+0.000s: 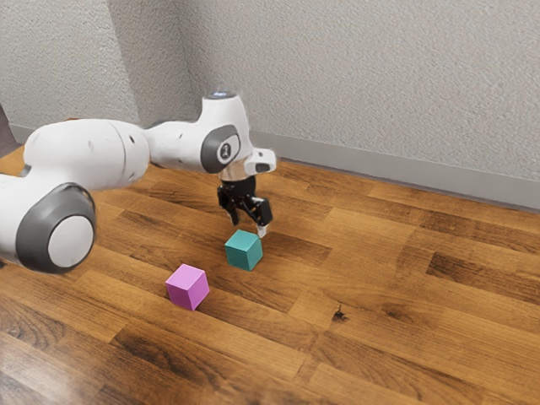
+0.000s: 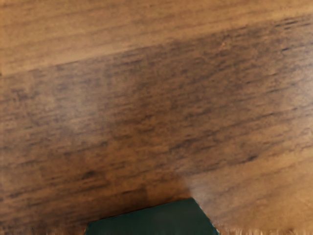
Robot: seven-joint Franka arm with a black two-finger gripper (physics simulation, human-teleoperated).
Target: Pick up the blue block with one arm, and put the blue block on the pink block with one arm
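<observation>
Down on the wooden table (image 1: 405, 287) sits the blue block (image 1: 244, 251). It is really a teal cube, resting flat on the planks with one corner turned toward the camera. Nothing lifts or tilts it.

Just above it, and a little toward the wall side, hangs the gripper (image 1: 250, 224). Its two black fingers point downward and are spread apart, grasping nothing. The fingertips (image 1: 262, 227) end near the block's top face. From this angle I cannot tell whether the nearer tip brushes the block's upper back edge or stops just short of it. Neither finger presses the block's sides.

In the wrist view the blue block (image 2: 152, 219) appears as a dark green shape directly under the hand, with bare wood grain spreading away from it.

The pink block (image 1: 187, 287) lies toward the exterior view's left of the blue one and nearer the camera. It also sits flat on the table. The two blocks are near each other but clearly apart, with a strip of bare wood between them.

The white arm (image 1: 101, 156) reaches in from the exterior view's left, and its last link bends down to the gripper. A small dark mark (image 1: 340, 315) shows in the wood toward the exterior view's right of the blocks. Behind the table runs a grey baseboard (image 1: 405, 169) beneath a rough pale wall (image 1: 380, 76).
</observation>
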